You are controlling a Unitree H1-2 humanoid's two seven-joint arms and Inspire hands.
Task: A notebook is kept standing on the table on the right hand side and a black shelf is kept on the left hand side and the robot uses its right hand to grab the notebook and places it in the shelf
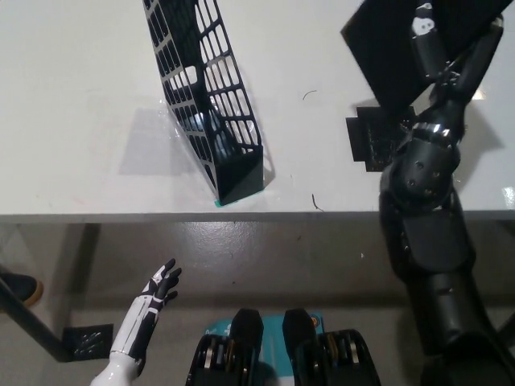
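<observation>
No legible text, labels, brands or nos. on any obj. in view.

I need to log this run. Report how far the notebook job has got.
Done: the right hand is shut on the notebook and has it lifted off the table, tilted. In hand: carrying it, with the notebook at the upper right, well apart from the black shelf. Left: moving it over and setting it in the shelf, which holds no notebook yet. The left hand rests open below the table edge.
</observation>
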